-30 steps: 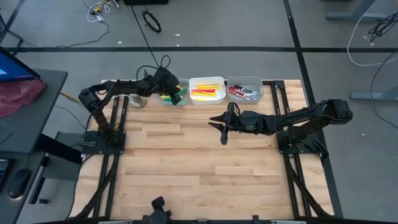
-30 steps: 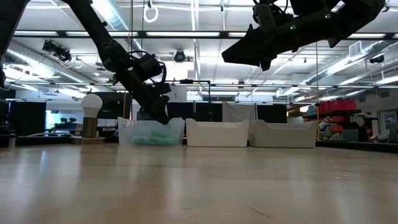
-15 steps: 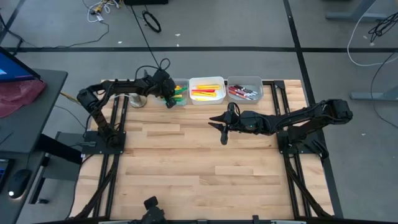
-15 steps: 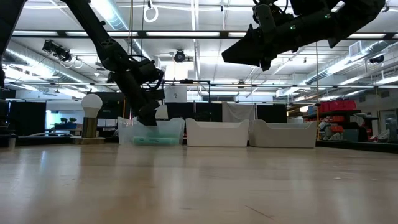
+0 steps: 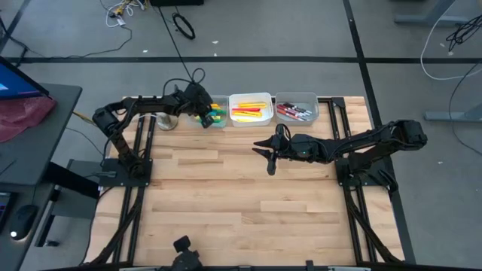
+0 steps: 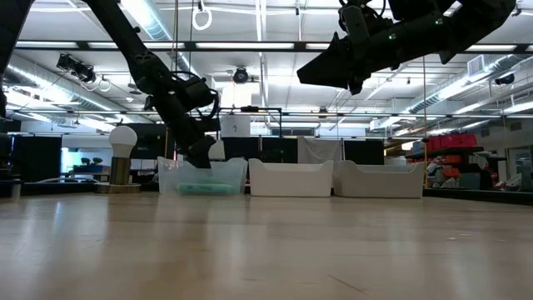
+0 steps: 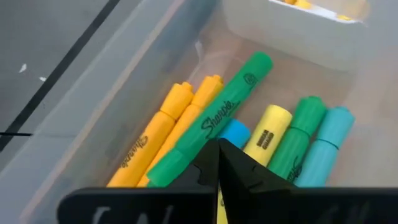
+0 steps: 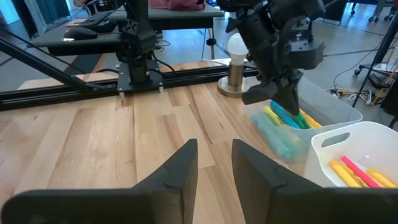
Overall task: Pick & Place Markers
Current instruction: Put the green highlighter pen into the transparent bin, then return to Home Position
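Seven markers (image 7: 205,127) show in my left wrist view, lower ends hidden behind the left gripper (image 7: 217,163), shut and empty inside the clear bin (image 5: 219,100). Two orange, two green, one yellow, two blue. My right gripper (image 8: 214,162) hangs part open, empty, over mid-table (image 5: 226,196).

Three rectangular plastic bins sit in a row along the far edge of the pale wooden tabletop (image 5: 226,188): a clear bin (image 5: 218,102), a white bin (image 5: 250,120) beside it, then another bin (image 5: 297,119). A white-globed lamp (image 6: 123,154) stands just beside the first.
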